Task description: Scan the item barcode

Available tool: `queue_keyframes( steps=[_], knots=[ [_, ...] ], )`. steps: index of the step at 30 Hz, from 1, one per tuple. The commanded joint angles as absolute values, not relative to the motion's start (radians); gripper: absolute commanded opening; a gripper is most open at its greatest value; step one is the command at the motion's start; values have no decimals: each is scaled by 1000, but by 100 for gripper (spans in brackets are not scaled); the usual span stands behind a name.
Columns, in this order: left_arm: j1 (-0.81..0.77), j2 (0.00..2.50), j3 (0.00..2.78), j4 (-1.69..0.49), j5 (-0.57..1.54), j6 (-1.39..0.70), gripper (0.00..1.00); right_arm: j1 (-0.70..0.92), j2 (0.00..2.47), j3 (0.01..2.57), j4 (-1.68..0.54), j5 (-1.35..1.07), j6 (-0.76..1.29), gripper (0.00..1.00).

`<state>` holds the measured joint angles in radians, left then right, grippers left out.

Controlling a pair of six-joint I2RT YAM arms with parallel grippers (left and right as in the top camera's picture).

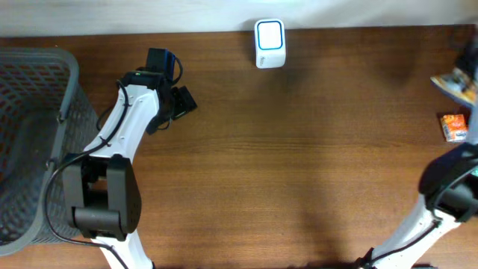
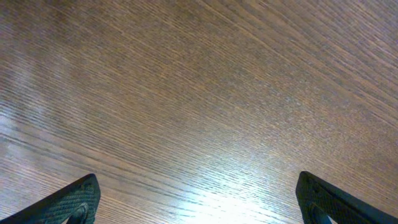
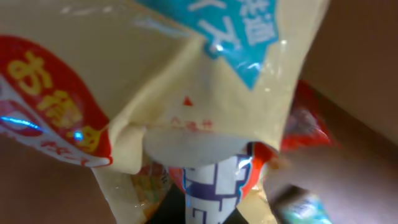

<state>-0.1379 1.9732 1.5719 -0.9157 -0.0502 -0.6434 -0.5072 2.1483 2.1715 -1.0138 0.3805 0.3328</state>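
Pick-up step: right gripper [image 3: 168,214] clenched on cream plastic packet [image 3: 205,93], left gripper [image 1: 178,103] released; next, present it to white box-shaped scanner [image 1: 269,43] at twelve o'clock.

A dark brown wooden table [image 1: 299,149] with fine straight grain fills nearly the whole overhead view. Along its far edge runs a pale, washed-out strip [image 1: 112,15]; whether that is wall or floor cannot be told. Soft shadows darken the near middle and the far right of the wood. In the left wrist view a bright glare [image 2: 217,199] lies on the near part of the tabletop.
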Motion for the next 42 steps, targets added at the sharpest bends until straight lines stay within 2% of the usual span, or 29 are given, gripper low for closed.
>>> queue_keyframes(
  steps=[1, 2, 3, 4, 6, 7, 10, 12, 13, 14, 17, 19, 21, 25, 27, 36, 42],
  knots=[
    [-134, 1979, 1567, -914, -57, -627, 99, -643, 2168, 2100, -1006, 393, 334, 13],
    [-134, 1979, 1567, -914, -57, -627, 99, -682, 2168, 2091, -1008, 393, 334, 31],
    [-134, 1979, 1567, -914, -57, -627, 99, -699, 2168, 2091, -1014, 393, 334, 32],
    [-134, 1979, 1567, -914, -57, -627, 99, -709, 2168, 2091, -1022, 393, 334, 42],
    [-134, 1979, 1567, -914, -57, -627, 99, -713, 2168, 2091, -1037, 393, 334, 75],
    [-134, 1979, 1567, -914, -57, -627, 99, -713, 2164, 2091, -1060, 393, 330, 83],
    [-134, 1979, 1567, -914, -57, -627, 99, -713, 2075, 2123, -1108, 269, 331, 91],
    [-134, 1979, 1567, -914, -57, -627, 99, -713, 1927, 2125, -1104, -102, 331, 96],
    [-134, 1979, 1567, -914, -57, -627, 99, -710, 1882, 2125, -1111, -200, 331, 99],
    [-134, 1979, 1567, -914, -57, -627, 99, -693, 1799, 2125, -1155, -281, 335, 99],
    [-135, 1979, 1567, -914, -57, -627, 99, -628, 1670, 2125, -1316, -278, 313, 99],
    [-137, 1979, 1567, -914, -57, -627, 99, -499, 1566, 2122, -1467, -277, 189, 99],
    [-137, 1979, 1567, -914, -57, -627, 99, -400, 1499, 2096, -1523, -276, 144, 99],
    [-136, 1979, 1567, -914, -57, -627, 99, -184, 1314, 1914, -1623, -277, 135, 98],
    [-136, 1979, 1567, -914, -57, -627, 99, -135, 1290, 1879, -1687, -278, 135, 99],
    [-136, 1979, 1567, -914, -57, -627, 99, -128, 1334, 1879, -1699, -251, 125, 99],
    [-136, 1979, 1567, -914, -57, -627, 99, -128, 1286, 1872, -1699, -250, 30, 98]
  ],
)
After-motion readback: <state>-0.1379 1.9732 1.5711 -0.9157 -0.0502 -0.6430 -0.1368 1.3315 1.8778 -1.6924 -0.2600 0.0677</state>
